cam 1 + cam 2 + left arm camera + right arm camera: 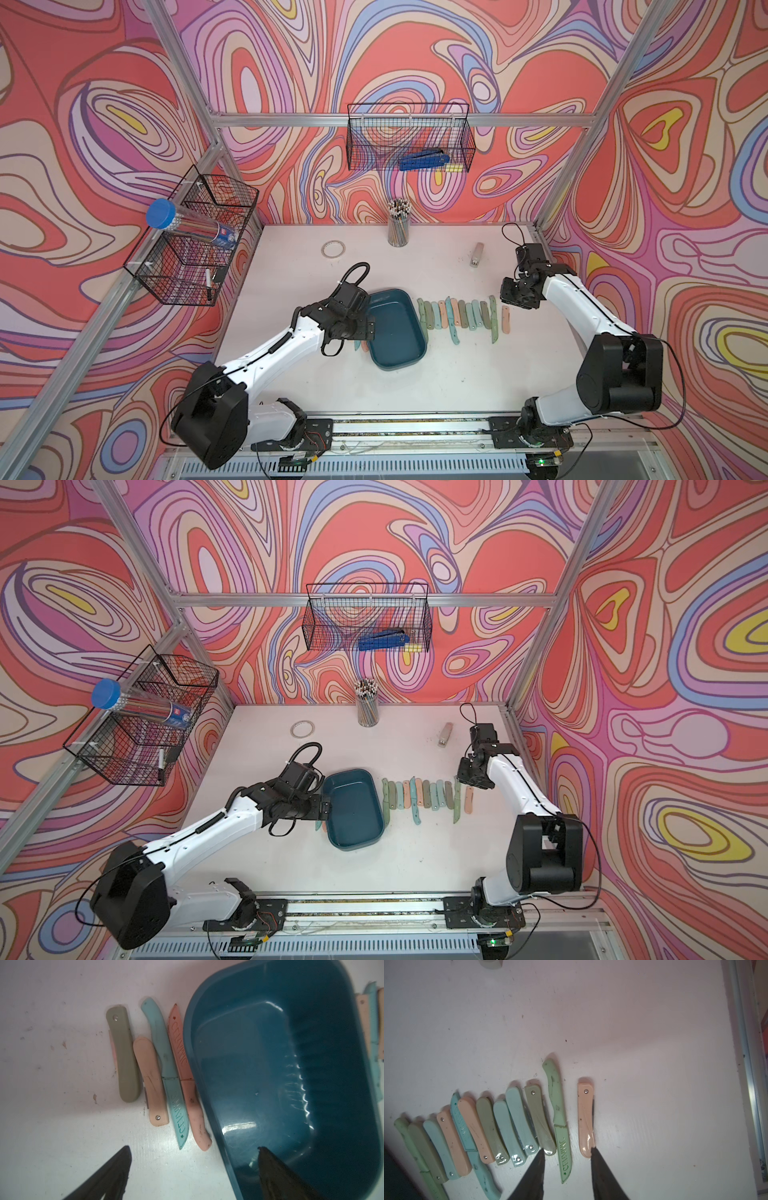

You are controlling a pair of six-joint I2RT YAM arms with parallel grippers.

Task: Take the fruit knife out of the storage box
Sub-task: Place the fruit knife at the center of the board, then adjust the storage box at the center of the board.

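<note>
The left gripper [193, 1147] hangs over the left rim of the storage box [270, 1064], its fingers spread wide and holding nothing, one tip above the table and one above the box floor. The box is a glossy dark teal tub with rounded corners and low walls, its floor bare. The fruit knives lie outside it.

Just left of the box are four:
- an olive folding knife [124, 1053]
- a peach folding knife [150, 1078]
- a teal sheathed knife [166, 1072]
- a salmon sheathed knife [187, 1084], touching the box wall

Both sheaths read "CERAMIC" (embossed).

Right of the box runs a row of knives [461, 313]. At its end the right gripper [567, 1149], fingers parted and empty, straddles a green sheath [564, 1153], also marked "CERAMIC". Beyond the box stands a pencil cup [399, 226].
</note>
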